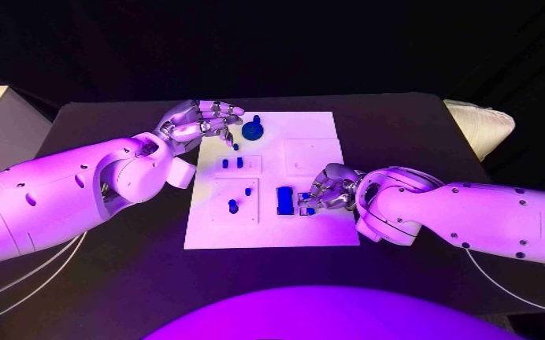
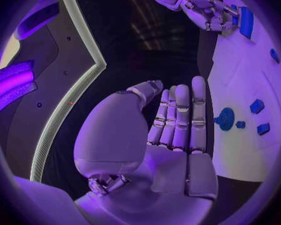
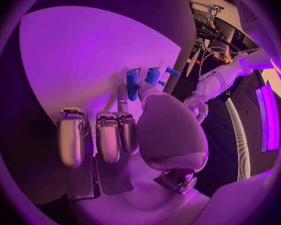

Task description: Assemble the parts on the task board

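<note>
The white task board (image 1: 309, 139) lies in the middle of the table. My left hand (image 1: 205, 120) hovers at its far left corner, fingers (image 2: 181, 117) straight, holding nothing. A round blue part (image 1: 252, 129) sits just beside it, also seen as the round blue part (image 2: 225, 119). My right hand (image 1: 329, 186) is held above the board's near right area with curled fingers (image 3: 109, 137). Its fingertips are at a small blue part (image 1: 306, 211), next to a tall blue block (image 1: 285, 200). It most likely grips that part.
Two small blue parts (image 1: 231, 164) sit in a recess left of centre, and two more (image 1: 239, 200) nearer the front left. Black table (image 1: 113, 120) surrounds the board. A pale object (image 1: 483, 123) lies at the far right table edge.
</note>
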Available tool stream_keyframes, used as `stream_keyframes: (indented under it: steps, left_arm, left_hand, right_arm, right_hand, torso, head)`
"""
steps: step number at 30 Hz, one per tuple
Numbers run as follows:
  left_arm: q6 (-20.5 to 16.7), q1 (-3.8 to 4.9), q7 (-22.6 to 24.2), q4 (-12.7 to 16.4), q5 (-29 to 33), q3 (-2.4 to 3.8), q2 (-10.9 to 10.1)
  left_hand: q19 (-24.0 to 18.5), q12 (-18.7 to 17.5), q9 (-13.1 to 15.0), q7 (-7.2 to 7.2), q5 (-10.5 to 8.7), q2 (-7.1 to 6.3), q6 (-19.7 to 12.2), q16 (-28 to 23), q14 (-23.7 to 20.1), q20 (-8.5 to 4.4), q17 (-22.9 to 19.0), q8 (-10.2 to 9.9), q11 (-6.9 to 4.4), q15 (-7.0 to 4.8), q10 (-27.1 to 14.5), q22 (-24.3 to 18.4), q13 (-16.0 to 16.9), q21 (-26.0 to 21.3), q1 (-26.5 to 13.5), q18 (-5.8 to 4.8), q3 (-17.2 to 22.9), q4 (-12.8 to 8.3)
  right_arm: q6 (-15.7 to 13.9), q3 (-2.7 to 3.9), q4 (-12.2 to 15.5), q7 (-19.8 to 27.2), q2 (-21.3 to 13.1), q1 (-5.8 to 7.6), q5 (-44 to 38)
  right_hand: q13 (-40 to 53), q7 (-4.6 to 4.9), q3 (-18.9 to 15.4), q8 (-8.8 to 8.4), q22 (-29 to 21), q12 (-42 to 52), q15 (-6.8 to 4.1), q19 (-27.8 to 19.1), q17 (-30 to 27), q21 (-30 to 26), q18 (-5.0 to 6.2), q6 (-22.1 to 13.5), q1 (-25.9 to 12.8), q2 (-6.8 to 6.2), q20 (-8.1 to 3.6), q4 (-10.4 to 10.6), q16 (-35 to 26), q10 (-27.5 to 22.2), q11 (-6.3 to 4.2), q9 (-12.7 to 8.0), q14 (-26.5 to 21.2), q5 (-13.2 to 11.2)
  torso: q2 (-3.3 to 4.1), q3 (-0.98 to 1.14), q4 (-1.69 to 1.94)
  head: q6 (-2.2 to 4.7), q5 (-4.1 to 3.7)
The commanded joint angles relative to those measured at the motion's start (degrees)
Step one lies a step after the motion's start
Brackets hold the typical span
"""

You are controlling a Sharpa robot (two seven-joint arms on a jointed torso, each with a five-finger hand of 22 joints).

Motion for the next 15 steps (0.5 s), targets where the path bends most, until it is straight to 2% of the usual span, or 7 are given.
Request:
stream_keyframes:
  steps: [1,10,15]
  left_arm:
    - [1.0,-0.02,0.2,0.2,0.3,0.04,0.1]
    - [1.2,-0.02,0.0,0.1,0.3,0.04,0.1]
    - [1.2,-0.03,0.0,0.0,0.3,0.04,0.2]
  left_hand:
    - [0.5,-0.2,-0.1,0.16,0.11,0.02,0.0,-0.2,0.0,0.08,0.1,-0.2,0.02,0.19,0.3,0.0,-0.1,-0.4,0.4,0.88,0.1,0.3]
    - [0.5,-0.3,-0.1,0.17,0.1,0.09,0.0,-0.2,0.0,0.1,0.1,-0.2,0.03,0.21,0.3,-0.1,-0.1,-0.4,0.3,0.87,0.1,0.5]
    - [0.5,-0.3,-0.1,0.17,0.1,0.09,0.0,-0.2,0.0,0.1,0.1,-0.2,0.03,0.21,0.3,-0.1,-0.1,-0.4,0.3,0.87,0.1,0.5]
  right_arm:
    - [0.7,0.01,0.0,0.3,0.1,-0.07,-0.6]
    - [0.6,0.01,0.1,0.5,0.2,-0.08,-0.2]
    - [0.4,0.01,0.1,0.6,0.2,-0.08,0.1]
  right_hand:
    - [15.1,-0.58,0.5,0.27,13.4,0.2,-0.31,4.7,15.1,0.4,-0.45,0.7,-0.5,-0.01,-0.35,0.1,0.2,5.9,-0.46,0.1,6.0,-0.2]
    - [15.1,-0.6,0.6,0.46,13.5,0.2,-0.34,4.7,15.1,0.5,-0.47,0.9,-1.0,0.1,-0.37,0.2,0.2,5.9,-0.48,0.2,6.0,-0.3]
    - [15.1,-0.57,0.4,0.88,13.5,0.2,-0.35,4.7,15.1,0.6,-0.49,0.9,-3.6,0.16,-0.39,0.2,0.2,5.9,-0.47,0.4,6.0,-1.6]
  torso:
    - [0.03,0.02,-0.04]
    - [0.04,0.03,-0.03]
    - [0.03,0.03,-0.07]
  head:
    - [0.0,0.1]
    - [0.0,0.23]
    - [0.0,0.26]
